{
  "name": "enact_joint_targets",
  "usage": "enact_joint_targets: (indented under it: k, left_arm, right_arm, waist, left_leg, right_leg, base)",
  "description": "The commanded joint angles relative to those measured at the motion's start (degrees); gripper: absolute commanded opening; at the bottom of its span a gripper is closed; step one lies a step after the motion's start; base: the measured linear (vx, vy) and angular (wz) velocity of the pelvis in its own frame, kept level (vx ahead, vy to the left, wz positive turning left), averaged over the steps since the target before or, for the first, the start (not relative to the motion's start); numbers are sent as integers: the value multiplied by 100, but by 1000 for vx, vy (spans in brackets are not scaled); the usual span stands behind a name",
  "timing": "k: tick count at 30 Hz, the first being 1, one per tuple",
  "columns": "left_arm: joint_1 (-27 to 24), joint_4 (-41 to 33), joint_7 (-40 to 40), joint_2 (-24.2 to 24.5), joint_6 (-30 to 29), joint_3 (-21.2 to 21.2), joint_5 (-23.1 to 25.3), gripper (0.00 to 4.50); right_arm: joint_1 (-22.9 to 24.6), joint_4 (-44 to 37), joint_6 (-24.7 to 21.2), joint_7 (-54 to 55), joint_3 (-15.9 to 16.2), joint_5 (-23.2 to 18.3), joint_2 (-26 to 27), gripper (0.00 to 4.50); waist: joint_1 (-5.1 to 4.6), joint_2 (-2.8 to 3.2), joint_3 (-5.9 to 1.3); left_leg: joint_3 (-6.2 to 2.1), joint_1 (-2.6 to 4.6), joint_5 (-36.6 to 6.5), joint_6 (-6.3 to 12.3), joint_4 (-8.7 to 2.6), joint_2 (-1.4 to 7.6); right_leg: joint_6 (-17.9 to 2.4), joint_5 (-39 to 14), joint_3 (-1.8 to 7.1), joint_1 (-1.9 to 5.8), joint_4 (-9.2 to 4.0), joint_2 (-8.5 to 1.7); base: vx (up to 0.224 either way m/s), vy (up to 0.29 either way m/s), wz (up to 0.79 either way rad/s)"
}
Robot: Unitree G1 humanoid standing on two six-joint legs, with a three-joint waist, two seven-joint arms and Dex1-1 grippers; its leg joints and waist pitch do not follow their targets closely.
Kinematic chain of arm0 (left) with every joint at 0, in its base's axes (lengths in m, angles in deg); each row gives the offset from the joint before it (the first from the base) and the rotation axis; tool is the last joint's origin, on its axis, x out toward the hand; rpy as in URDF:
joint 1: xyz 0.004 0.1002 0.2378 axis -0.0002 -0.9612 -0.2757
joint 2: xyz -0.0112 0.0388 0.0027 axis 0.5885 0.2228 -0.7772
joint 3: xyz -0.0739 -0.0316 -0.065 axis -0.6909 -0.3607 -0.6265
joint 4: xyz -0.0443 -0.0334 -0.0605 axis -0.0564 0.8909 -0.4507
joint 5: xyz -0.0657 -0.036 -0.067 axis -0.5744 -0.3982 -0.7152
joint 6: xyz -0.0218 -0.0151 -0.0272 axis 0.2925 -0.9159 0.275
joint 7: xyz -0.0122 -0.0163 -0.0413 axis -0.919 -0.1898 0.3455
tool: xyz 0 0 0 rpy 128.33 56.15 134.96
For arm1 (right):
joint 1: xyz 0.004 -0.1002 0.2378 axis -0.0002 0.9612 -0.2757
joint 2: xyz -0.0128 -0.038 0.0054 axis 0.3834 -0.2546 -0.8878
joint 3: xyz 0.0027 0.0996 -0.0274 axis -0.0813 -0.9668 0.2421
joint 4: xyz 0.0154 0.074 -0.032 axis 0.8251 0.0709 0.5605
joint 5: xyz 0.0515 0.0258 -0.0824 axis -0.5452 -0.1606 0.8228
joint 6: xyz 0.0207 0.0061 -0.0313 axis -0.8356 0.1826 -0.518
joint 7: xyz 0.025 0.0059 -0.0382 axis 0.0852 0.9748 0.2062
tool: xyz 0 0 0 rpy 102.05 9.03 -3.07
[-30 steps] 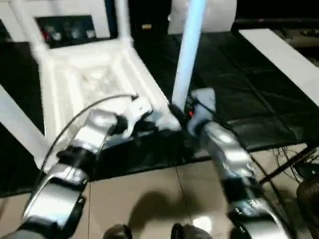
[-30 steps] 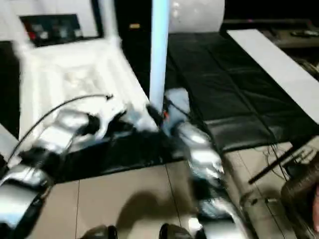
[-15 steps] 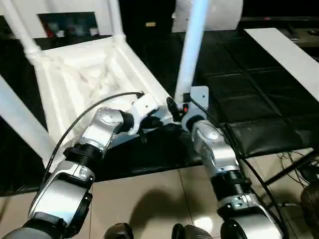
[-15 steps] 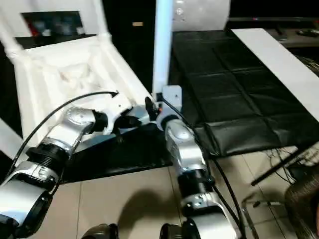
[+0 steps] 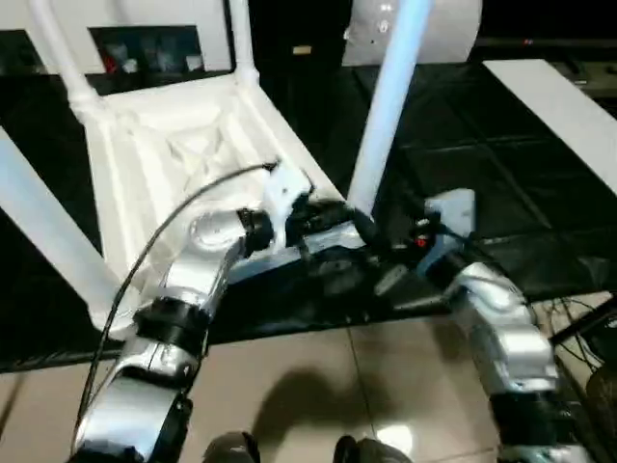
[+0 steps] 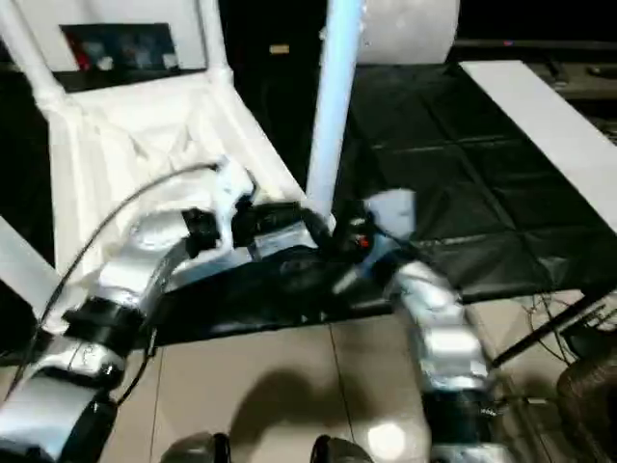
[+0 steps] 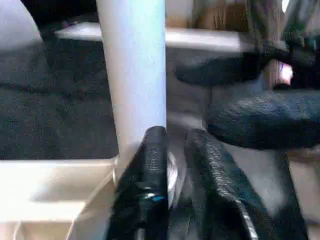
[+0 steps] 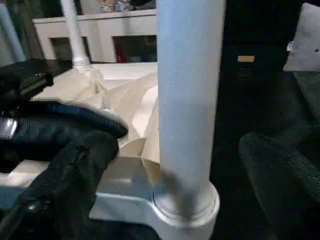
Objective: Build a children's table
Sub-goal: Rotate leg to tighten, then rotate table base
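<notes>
The white children's table lies upside down, its ribbed underside (image 5: 164, 154) facing up on the black mat. Its legs stand up from the corners; the near-right leg (image 5: 386, 106) rises from its round socket (image 8: 185, 205). My left gripper (image 5: 342, 227) sits low against that leg's base, by the corner. In the left wrist view the left gripper (image 7: 175, 135) has only a narrow gap between its fingers, with nothing gripped. My right gripper (image 5: 386, 265) hangs just right of the leg. In the right wrist view the right gripper (image 8: 175, 145) is wide open, its fingers to either side of the leg and apart from it.
Other legs stand at the back left (image 5: 58, 48), back middle (image 5: 239, 39) and near left (image 5: 48, 231). The black mat workbench (image 5: 501, 164) stretches right, with a white board (image 5: 569, 106) along its far right. A white roll (image 5: 434, 24) stands behind. Tiled floor (image 5: 318, 386) lies below.
My right gripper has opened wide and drawn back to the right, away from the leg's base. The left gripper's fingers have parted slightly. The camera has also shifted.
</notes>
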Motion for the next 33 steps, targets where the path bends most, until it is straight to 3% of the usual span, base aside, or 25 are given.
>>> enact_joint_targets:
  k: [1,3,4,7,9,10,11,12,14,15,16,18,23,25,26,27,28,30,31,32,33]
  left_arm:
    - [-263,-618,-533,-85,-331,-211,-81,107]
    - [-536,-1147,-968,-167,-661,-315,-58,136]
    - [-745,-1483,-1135,-211,-856,-338,-58,137]
    - [-1667,-2746,-1356,-309,-1426,-293,-182,151]
    - [-2199,-3394,-1400,-281,-1656,-227,-247,174]
    - [-2543,-3810,-1575,-311,-1866,-309,-233,174]
    - [-2678,-3974,-1639,-322,-1949,-344,-234,178]
    - [-2828,-4173,-1737,-329,-2063,-375,-244,188]
    - [-3372,-4871,-1946,-295,-2436,-356,-376,212]
    - [-3674,-5222,-1974,-231,-2611,-308,-443,215]
    - [-3817,-5364,-1960,-183,-2670,-284,-463,220]
    - [-4502,-5948,-1961,7,-2855,-227,-421,245]
    - [-5080,-6392,-2066,87,-2868,-348,-329,276]
    - [-5372,-6711,-2114,150,-2963,-427,-417,296]
    - [-5372,-6711,-2114,150,-2963,-427,-417,300]
    - [-5666,-7011,-2188,253,-3048,-511,-511,308]
    - [-5703,-7033,-2186,266,-3044,-525,-519,334]
    - [-6074,-7211,-2154,377,-2979,-698,-536,341]
    - [-6128,-7238,-2165,389,-2966,-731,-529,345]
    - [-6157,-7252,-2171,396,-2959,-750,-526,353]
    - [-6287,-7302,-2200,389,-2904,-915,-531,364]
  right_arm:
    - [10,-279,-241,-268,-3,-282,-69,450]
    - [-18,-381,-235,-431,41,-402,-125,450]
    - [-59,-427,-275,-508,54,-486,-140,450]
    - [-239,-535,-503,-726,89,-796,-156,450]
    - [-315,-573,-653,-793,124,-911,-162,450]
    - [-350,-565,-692,-858,196,-892,-173,450]
    - [-362,-555,-701,-886,229,-877,-176,450]
    - [-374,-552,-716,-921,265,-863,-185,450]
    - [-538,-348,-718,-919,343,-779,-149,450]
    - [-650,-209,-728,-919,395,-729,-143,450]
    - [-710,-135,-730,-912,428,-688,-140,450]
    - [-1026,276,-670,-876,567,-489,-153,450]
    - [-1430,946,-351,-437,497,-115,-146,450]
    - [-1810,1680,81,414,178,176,-187,450]
    - [-1810,1680,81,414,178,176,-187,450]
    - [-2122,2340,466,1138,-145,327,-258,450]
    - [-2135,2377,493,1173,-160,337,-267,450]
    - [-2095,2494,706,1245,-158,474,-340,450]
    - [-2075,2494,743,1222,-144,500,-341,450]
    - [-2063,2493,763,1210,-136,515,-341,450]
    - [-1902,2292,627,1000,-75,463,-314,450]
  waist:
    - [34,29,-421]
    - [24,58,-425]
    - [20,43,-427]
    - [4,51,-407]
    - [-13,68,-381]
    - [7,138,-363]
    - [-24,102,-364]
    - [-15,96,-344]
    - [-3,102,-299]
    - [-24,100,-280]
    - [-21,108,-291]
    - [-71,105,-250]
    - [-137,119,-220]
    - [-153,131,-210]
    - [-161,141,-215]
    - [-156,151,-219]
    - [-165,154,-216]
    - [-112,146,-205]
    - [-102,148,-208]
    - [-114,143,-211]
    - [-113,130,-229]
  left_leg:
    - [-194,26,-1218,409,-321,345]
    - [-185,53,-1273,392,-313,364]
    - [-189,50,-1291,387,-316,373]
    - [-198,19,-1218,424,-325,381]
    - [-185,36,-1326,421,-337,380]
    - [-191,56,-1399,394,-340,383]
    - [-193,35,-1481,353,-349,391]
    - [-179,45,-1543,351,-350,359]
    - [-196,70,-1736,293,-361,359]
    - [-223,19,-1781,269,-393,362]
    - [-224,67,-1855,223,-381,374]
    - [-245,43,-1975,197,-407,354]
    - [-235,83,-2112,147,-406,337]
    - [-249,93,-2211,106,-422,342]
    - [-248,112,-2260,63,-418,344]
    - [-248,132,-2314,22,-411,346]
    - [-242,135,-2342,11,-405,336]
    - [-186,195,-2378,30,-377,315]
    - [-192,175,-2346,34,-385,313]
    - [-211,90,-2265,65,-417,311]
    - [-206,78,-2190,120,-413,304]
  right_leg:
    - [-914,-1898,320,377,-483,-549]
    - [-970,-1811,320,340,-468,-531]
    - [-957,-1857,314,352,-477,-536]
    - [-990,-1765,318,347,-469,-523]
    - [-955,-1904,325,301,-504,-489]
    - [-924,-1954,330,269,-509,-481]
    - [-924,-1927,327,293,-506,-470]
    - [-825,-2090,329,268,-539,-451]
    - [-718,-2474,324,240,-584,-471]
    - [-650,-2682,308,273,-609,-479]
    - [-640,-2764,311,241,-603,-478]
    - [-515,-2989,305,224,-627,-462]
    - [-419,-3053,315,164,-678,-437]
    - [-410,-3070,295,171,-677,-432]
    - [-436,-3021,292,155,-669,-434]
    - [-443,-2989,293,147,-652,-439]
    - [-459,-2972,296,136,-652,-434]
    - [-355,-2892,326,77,-683,-385]
    - [-341,-2822,329,103,-662,-381]
    - [-308,-2722,318,166,-623,-379]
    - [-275,-2638,324,182,-619,-385]
  base:
    - [0,0,0]
    - [0,0,0]
    - [0,0,0]
    - [0,0,0]
    - [0,0,0]
    - [0,0,0]
    - [0,0,0]
    - [0,0,0]
    - [0,0,0]
    - [0,0,0]
    - [0,0,0]
    - [0,0,0]
    - [0,0,0]
    - [0,0,0]
    - [0,0,0]
    - [0,0,0]
    - [0,0,0]
    - [0,0,0]
    - [0,0,0]
    - [0,0,0]
    - [0,0,0]
